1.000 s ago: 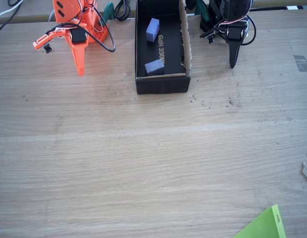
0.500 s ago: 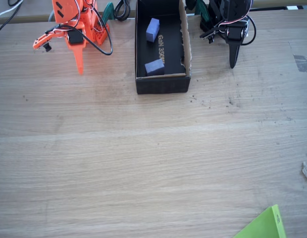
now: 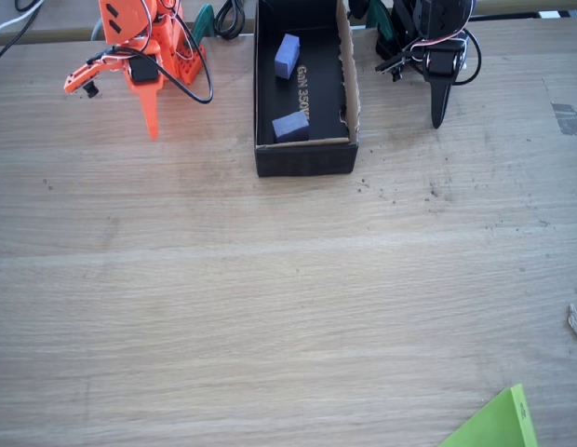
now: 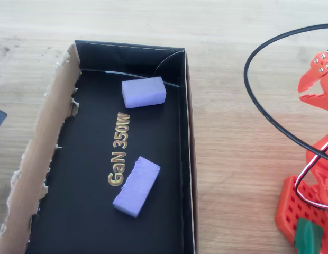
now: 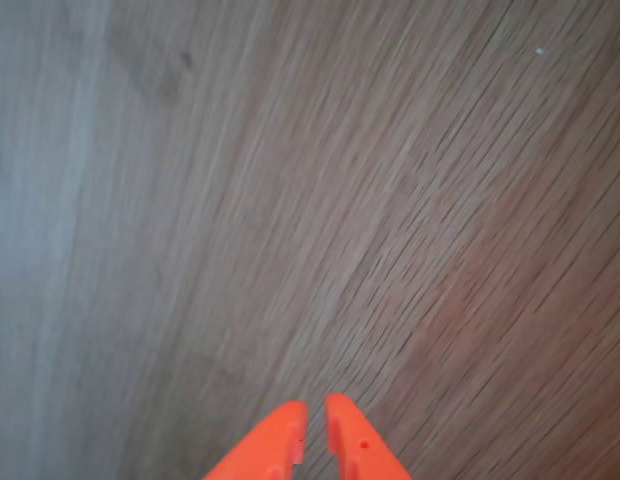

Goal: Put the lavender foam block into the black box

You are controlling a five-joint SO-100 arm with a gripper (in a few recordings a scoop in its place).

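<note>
The orange claw (image 5: 312,425) had its two tips almost touching, with a thin gap between them and nothing held. In the wrist view it pointed down at bare wood of the table (image 3: 270,307). In the fixed view the claw (image 3: 151,116) hung near the far edge of the table, toward the far left corner, well apart from the black box (image 3: 305,158), which stood by the middle of the far edge. Two small foam blocks lay inside the box, apart from each other. In the overhead view the chunky, paler one, the lavender foam block (image 4: 144,91), lay near one end wall of the black box (image 4: 189,159), just past the gold letters (image 4: 119,149). The slimmer block (image 4: 136,186) lay tilted beside the other end of the letters. I think the job looked done, because the lavender foam block sat on the box's floor and the claw was empty and away from it. Nothing seemed left but for the arm to rest.
</note>
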